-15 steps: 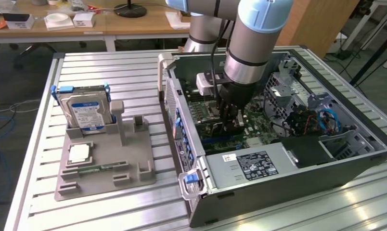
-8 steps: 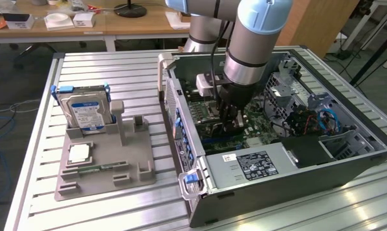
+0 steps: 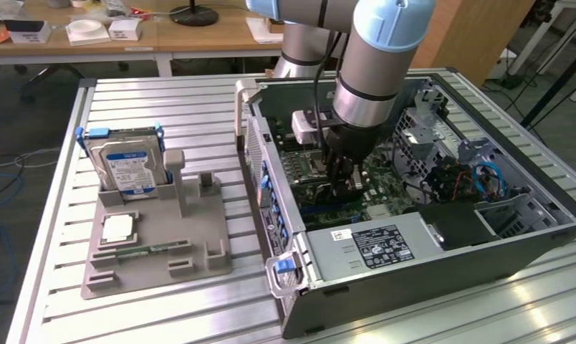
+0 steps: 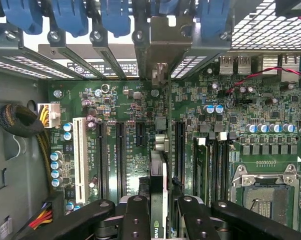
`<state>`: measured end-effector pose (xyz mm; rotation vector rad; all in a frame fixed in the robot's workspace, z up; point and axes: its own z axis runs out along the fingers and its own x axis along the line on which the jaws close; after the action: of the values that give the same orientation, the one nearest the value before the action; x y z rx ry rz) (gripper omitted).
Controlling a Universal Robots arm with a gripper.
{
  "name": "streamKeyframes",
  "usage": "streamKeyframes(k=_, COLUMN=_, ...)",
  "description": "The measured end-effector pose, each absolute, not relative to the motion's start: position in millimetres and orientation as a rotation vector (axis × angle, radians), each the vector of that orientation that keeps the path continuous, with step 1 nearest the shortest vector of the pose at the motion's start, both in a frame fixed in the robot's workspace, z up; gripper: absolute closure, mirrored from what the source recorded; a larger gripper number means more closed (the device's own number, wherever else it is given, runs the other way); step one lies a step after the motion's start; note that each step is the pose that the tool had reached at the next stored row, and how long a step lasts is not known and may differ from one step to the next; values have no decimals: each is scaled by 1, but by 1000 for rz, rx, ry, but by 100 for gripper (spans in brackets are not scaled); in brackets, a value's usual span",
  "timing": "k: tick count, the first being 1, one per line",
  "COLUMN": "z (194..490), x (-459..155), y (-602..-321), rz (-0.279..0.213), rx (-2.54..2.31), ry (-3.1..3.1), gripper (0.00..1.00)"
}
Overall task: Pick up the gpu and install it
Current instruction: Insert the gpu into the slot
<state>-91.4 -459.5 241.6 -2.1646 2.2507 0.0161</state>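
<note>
Inside the open black-and-grey steel computer case [image 3: 517,244] on the ribbed aluminium desk [image 3: 154,100], the grey-and-pale-blue robot arm [image 3: 374,64] reaches straight down to the green motherboard [image 4: 115,110]. On the exterior view's left of the case sits a grey plastic parts stand [image 3: 154,236], holding a silver hard drive with a blue-white label [image 3: 125,168] upright at its far end and a narrow green memory stick [image 3: 140,251] lying flat near its front.

The black jaws [image 4: 158,215] pinch the gpu [image 4: 158,185], a flat green circuit card with a black cooler, held edge-on between the two finger pads [image 4: 135,220] and hanging above the long black expansion slots [image 4: 121,155]. Its silver end bracket [image 4: 160,45] stands upright against the rear slot openings with their blue latches [image 4: 113,17].

The card looks light and stiff, but fragile: its connector edge and small components would not forgive scraping or a skewed push. The safest hold appears to be across the flat faces near the middle, on cooler and board, clear of the fan and contacts.
</note>
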Motion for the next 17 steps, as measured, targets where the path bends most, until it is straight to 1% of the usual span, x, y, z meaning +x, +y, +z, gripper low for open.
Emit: streamKeyframes(k=17, z=240, x=-93, y=-459, rz=12, rx=-2166, ry=2252, gripper=74)
